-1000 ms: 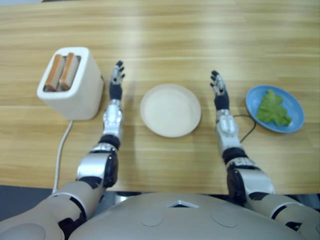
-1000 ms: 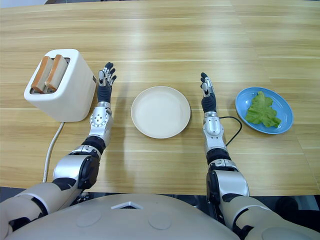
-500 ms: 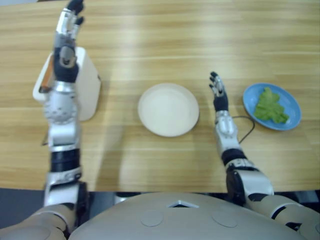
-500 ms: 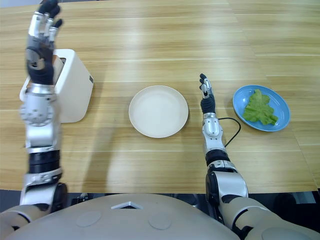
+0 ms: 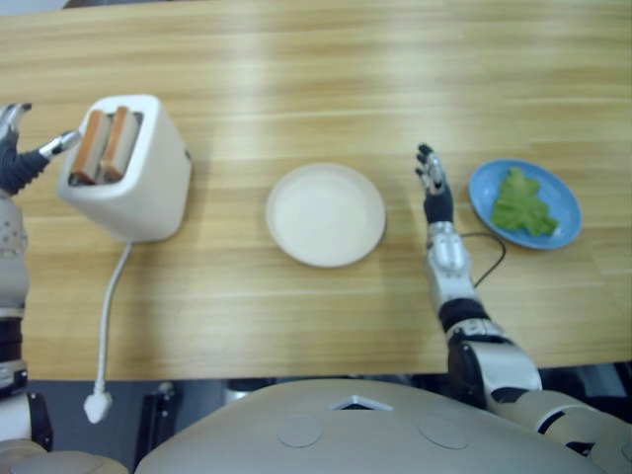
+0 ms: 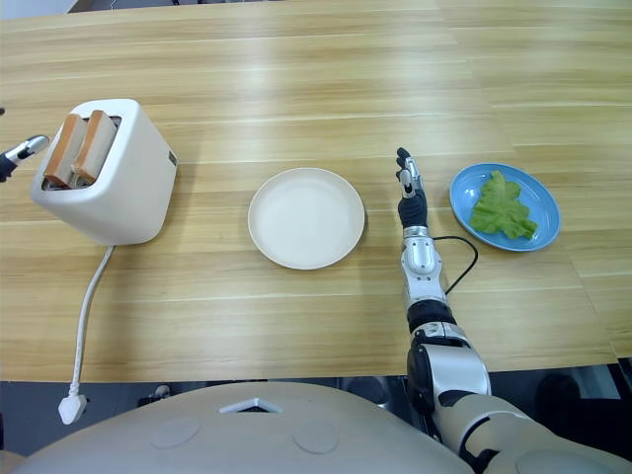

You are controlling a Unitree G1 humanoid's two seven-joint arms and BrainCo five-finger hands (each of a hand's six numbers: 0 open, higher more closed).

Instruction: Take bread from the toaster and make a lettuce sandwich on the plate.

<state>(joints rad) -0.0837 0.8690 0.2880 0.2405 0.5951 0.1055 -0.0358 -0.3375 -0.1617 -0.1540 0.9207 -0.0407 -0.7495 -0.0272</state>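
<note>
Bread (image 6: pixel 81 148) fills toaster (image 6: pixel 111 202); lettuce (image 6: pixel 499 205) lies on dish (image 6: pixel 539 221).

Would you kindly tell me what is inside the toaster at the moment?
Two slices of bread stand side by side in the slots of the toaster, their browned tops poking out. Their lower parts are hidden inside its white body.
</note>
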